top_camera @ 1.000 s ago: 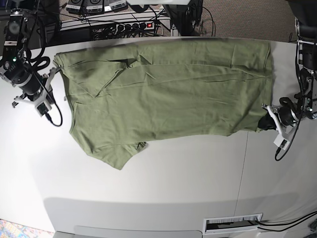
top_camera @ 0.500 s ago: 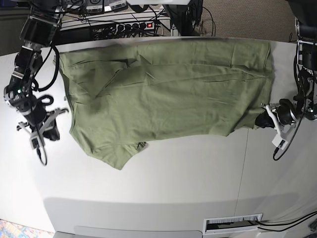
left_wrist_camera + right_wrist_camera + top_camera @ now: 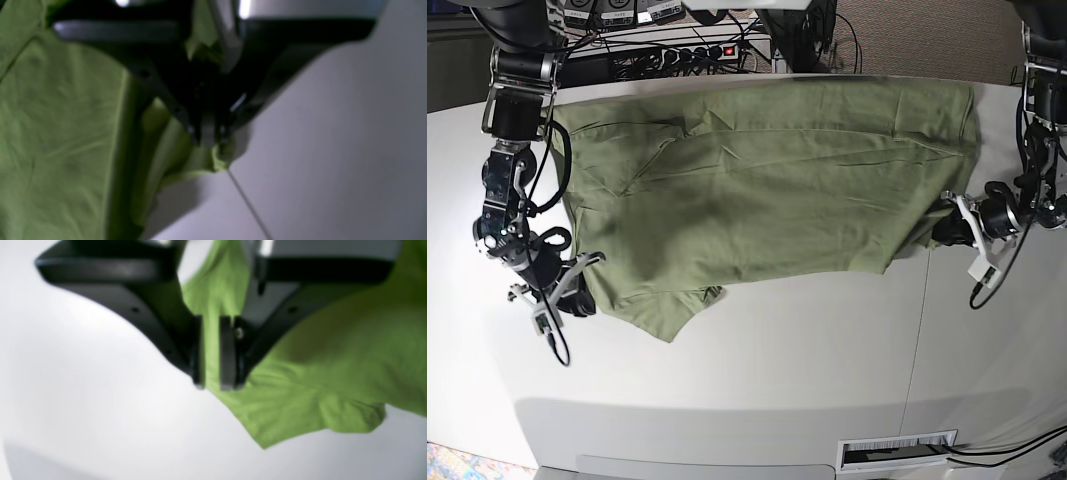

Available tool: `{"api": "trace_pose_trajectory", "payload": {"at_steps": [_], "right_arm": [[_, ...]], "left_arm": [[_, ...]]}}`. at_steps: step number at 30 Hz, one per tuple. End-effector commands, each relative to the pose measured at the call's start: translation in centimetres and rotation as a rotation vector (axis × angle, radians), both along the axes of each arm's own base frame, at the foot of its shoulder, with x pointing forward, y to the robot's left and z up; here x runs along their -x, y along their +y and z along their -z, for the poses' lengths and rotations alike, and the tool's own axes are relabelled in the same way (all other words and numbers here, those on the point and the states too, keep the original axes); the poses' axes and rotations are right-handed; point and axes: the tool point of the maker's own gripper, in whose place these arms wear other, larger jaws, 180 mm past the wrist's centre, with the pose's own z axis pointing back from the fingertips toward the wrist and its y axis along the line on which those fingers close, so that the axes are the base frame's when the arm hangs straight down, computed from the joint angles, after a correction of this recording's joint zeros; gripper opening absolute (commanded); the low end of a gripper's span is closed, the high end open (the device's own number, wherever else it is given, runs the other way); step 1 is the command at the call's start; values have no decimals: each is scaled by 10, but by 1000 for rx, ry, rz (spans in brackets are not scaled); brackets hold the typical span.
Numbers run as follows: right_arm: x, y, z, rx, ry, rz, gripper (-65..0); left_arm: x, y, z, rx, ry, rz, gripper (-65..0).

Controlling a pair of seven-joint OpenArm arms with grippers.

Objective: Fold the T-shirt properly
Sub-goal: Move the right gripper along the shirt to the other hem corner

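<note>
The sage-green T-shirt lies spread across the white table, with one sleeve pointing toward the front left. My left gripper is at the shirt's right hem corner. In the left wrist view it is shut on a bunched bit of the T-shirt just above the table. My right gripper is at the shirt's front-left edge beside the sleeve. In the right wrist view its jaws stand a narrow gap apart, and the T-shirt shows in the gap and to the right.
A power strip and cables lie behind the table's far edge. A seam runs across the table on the right, and a slotted vent sits at the front edge.
The right arm swung from the far left side down to the shirt's front-left edge and its jaws parted slightly. The left gripper drew the hem corner a little inward.
</note>
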Motion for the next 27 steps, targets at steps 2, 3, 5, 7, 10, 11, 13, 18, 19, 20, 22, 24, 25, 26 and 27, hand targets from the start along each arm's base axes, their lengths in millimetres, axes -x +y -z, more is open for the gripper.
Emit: {"api": "trace_pose_trajectory", "payload": {"at_steps": [2,3,5,7,10,11,13,18,19,20,22,24,25,26,27], "right_arm": [[-22,-2,-27,54,-60,-17,-487],[-26,-3,-30,81,-59,-22,-479],[-36,-7,-37,97,-68,-14,-479],[-45,-12,-43,91,-70,2,-479],[-58,-23,-43,81,-58,29,-479],[-62,-26,-41,76,-55,39,-479],[-67,-31,-36,47,-41,57,-478],[-70,-38,-18,-22,2,92,-424],[-69,-39,-15,-30,9,96,-410],[-67,-40,-10,-29,18,99,-407],[-63,-42,0,-8,41,97,-407],[-59,-43,10,5,71,98,-407],[-58,-43,13,5,80,98,-407],[-56,-43,17,1,90,100,-407],[-55,-43,20,-3,98,102,-407]], "left_arm": [[2,2,-5,-27,-8,25,-650],[4,0,-6,-27,-9,31,-650],[6,-3,-7,-27,-15,42,-650],[5,-3,-7,-36,-18,48,-650],[5,-3,-7,-36,-18,48,-650],[5,-3,-7,-36,-18,48,-650],[5,-3,-7,-37,-18,48,-650],[6,-1,-5,-54,-16,53,-650],[6,0,-5,-58,-15,54,-650],[6,0,-4,-63,-14,56,-650],[6,1,-4,-72,-18,58,-650],[6,1,-4,-72,-19,58,-650],[6,1,-4,-71,-18,58,-650],[6,1,-4,-71,-18,58,-650],[6,1,-4,-71,-18,58,-650]]}}
